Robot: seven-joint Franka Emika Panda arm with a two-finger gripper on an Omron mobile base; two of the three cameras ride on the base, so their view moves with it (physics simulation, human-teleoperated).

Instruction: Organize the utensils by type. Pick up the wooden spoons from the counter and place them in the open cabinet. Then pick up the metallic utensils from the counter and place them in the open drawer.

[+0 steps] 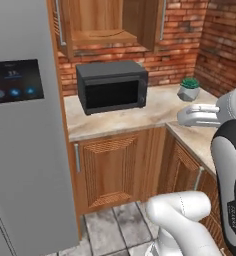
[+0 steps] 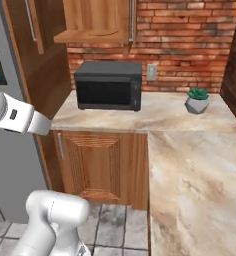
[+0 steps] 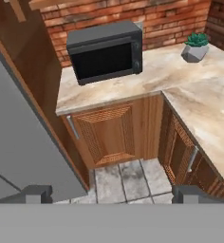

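Observation:
The wooden spoons, the metallic utensils and the open drawer are out of view. The beige marble counter [image 1: 157, 107] [image 2: 190, 150] [image 3: 204, 102] runs round a corner under the brick wall. Above it the open cabinet [image 1: 102, 20] [image 2: 95, 17] shows a bare wooden shelf. My gripper [image 3: 113, 193] hangs high over the floor in front of the corner, open, with nothing between its fingertips [image 3: 38, 192]. Part of my white arm [image 1: 200, 116] reaches in from the right of the left base view.
A black microwave [image 1: 112, 86] [image 2: 109, 85] [image 3: 107, 50] stands on the counter below the cabinet. A small potted plant [image 1: 189, 90] [image 2: 197, 100] [image 3: 195, 46] sits further right. A grey fridge [image 1: 25, 140] fills the left side. Closed wooden base cabinets [image 3: 109, 135] line the tiled floor.

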